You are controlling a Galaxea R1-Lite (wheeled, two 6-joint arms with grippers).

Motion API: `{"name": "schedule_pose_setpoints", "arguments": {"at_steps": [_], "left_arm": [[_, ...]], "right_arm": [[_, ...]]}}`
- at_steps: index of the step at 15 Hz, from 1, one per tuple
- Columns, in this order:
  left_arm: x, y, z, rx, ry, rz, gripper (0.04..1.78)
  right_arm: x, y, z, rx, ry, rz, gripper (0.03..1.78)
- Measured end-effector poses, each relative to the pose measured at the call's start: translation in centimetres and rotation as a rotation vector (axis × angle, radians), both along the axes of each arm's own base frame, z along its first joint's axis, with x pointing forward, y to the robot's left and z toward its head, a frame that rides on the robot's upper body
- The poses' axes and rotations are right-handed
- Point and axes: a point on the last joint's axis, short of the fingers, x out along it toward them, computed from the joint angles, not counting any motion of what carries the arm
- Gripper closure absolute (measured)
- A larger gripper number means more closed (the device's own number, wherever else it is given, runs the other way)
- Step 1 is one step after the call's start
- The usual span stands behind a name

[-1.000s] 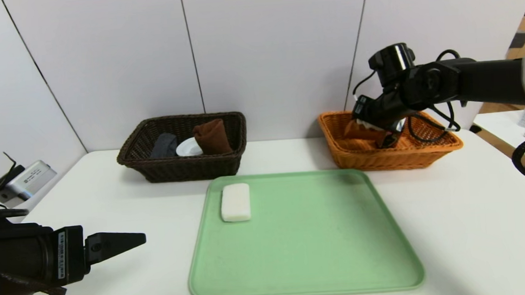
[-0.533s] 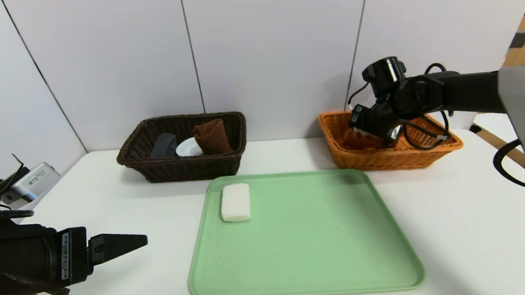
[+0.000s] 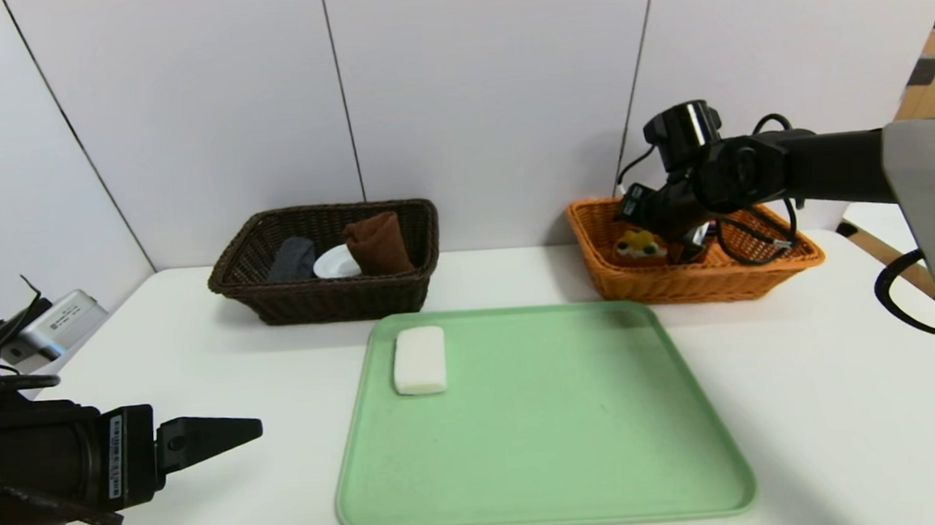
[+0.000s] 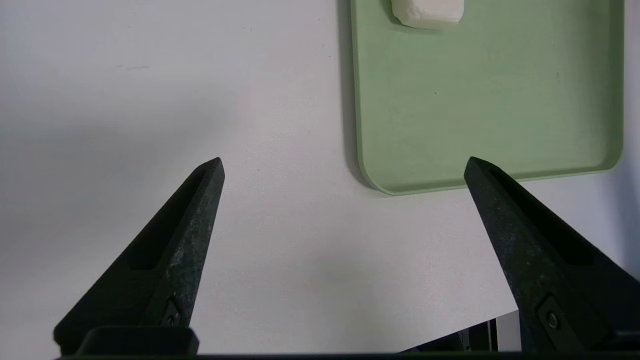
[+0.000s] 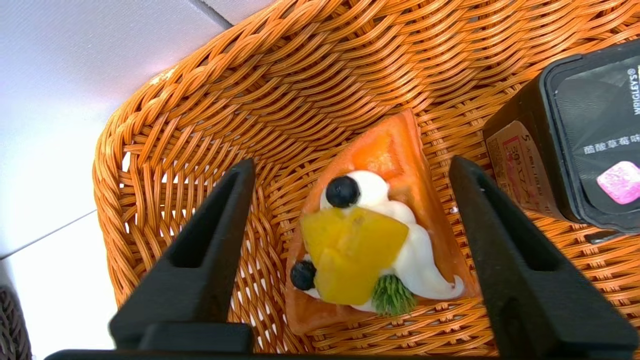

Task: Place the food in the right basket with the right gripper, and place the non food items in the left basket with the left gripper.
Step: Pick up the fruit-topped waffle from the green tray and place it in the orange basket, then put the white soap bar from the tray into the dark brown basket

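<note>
Over the orange basket (image 3: 768, 264) at the far right of the table (image 3: 849, 401), the right gripper (image 5: 350, 170) is hanging with its fingers (image 5: 215, 250) spread wide, gripping nothing. The toy waffle (image 5: 380, 235) is lying on the wicker floor directly below, between the two fingers but apart from both, its yellow fruit, white cream and dark berries facing up. In the head view the waffle (image 3: 637, 246) is sitting in the basket's left half. The small dark box (image 5: 580, 140) with pink print is resting in the same basket just beside the waffle.

The dark brown basket (image 3: 307, 301) is sitting at the far left of the table, well apart from the orange one. The brown rolled towel (image 3: 377, 242), the dark grey rolled towel (image 3: 293, 258) and the round white tub (image 3: 336, 262) are lying inside it, the tub between the two towels.

The green tray (image 3: 544, 453) is lying on the near middle of the table. The white bar (image 3: 420, 359) is resting flat in its far left corner.

The left gripper (image 4: 342, 167) is hovering over bare table at the near left, beside the tray's near left corner, fingers (image 4: 175, 250) spread wide and holding nothing.
</note>
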Motion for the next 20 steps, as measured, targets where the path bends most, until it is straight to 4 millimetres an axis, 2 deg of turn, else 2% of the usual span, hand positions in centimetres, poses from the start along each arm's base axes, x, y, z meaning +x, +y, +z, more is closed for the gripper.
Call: {"name": "schedule_pose_setpoints", "arguments": {"at_steps": [3,6,10,13,16,20], "left_arm": [[-0.1,0.0,-0.1,0.001,0.002,0.000,0.13],[-0.2,0.1,-0.1,0.001,0.001,0.000,0.13],[-0.1,0.0,0.9,-0.010,-0.035,0.000,0.13],[0.6,-0.2,2.8,-0.011,-0.092,-0.009,0.13],[2.4,-0.7,5.1,0.012,-0.098,-0.004,0.13],[5.2,-2.9,7.6,0.063,0.039,-0.059,0.13]], "right_arm": [[-0.2,-0.1,0.6,0.002,-0.010,0.001,0.35],[-1.7,0.1,3.4,0.009,-0.056,0.012,0.27],[-7.0,1.7,10.1,-0.027,-0.150,0.103,0.20],[-11.8,2.7,13.0,-0.148,-0.142,0.203,0.17],[-14.9,2.4,13.7,-0.222,-0.130,0.251,0.15],[-18.2,1.3,12.0,-0.288,-0.052,0.299,0.13]]}}
